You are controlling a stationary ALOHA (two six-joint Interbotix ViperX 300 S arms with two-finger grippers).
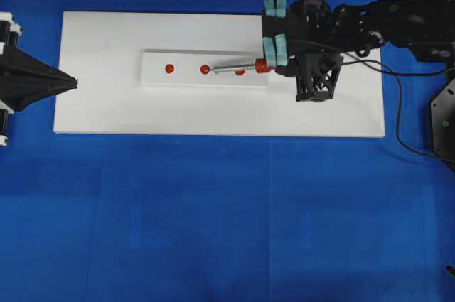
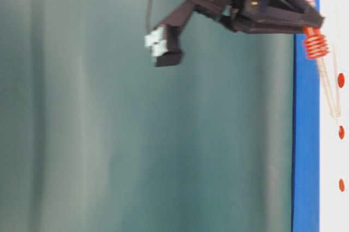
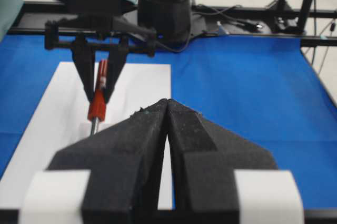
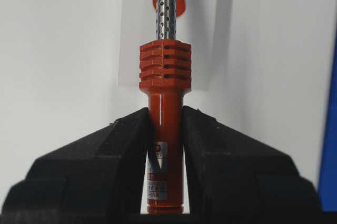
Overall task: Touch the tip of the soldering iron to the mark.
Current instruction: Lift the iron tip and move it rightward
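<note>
— Fingers of the right gripper [image 4: 165, 129] clamp the red-orange handle of the soldering iron [image 1: 245, 69], its silver shaft lying over a small white plate [image 1: 185, 78] with three red marks.

— And the tip [image 1: 215, 71]?

— Just beside the middle mark [image 1: 205, 69]; contact cannot be told. The left gripper [image 3: 167, 105] is closed, empty, high above the white board's [image 1: 213, 114] left edge.
</note>
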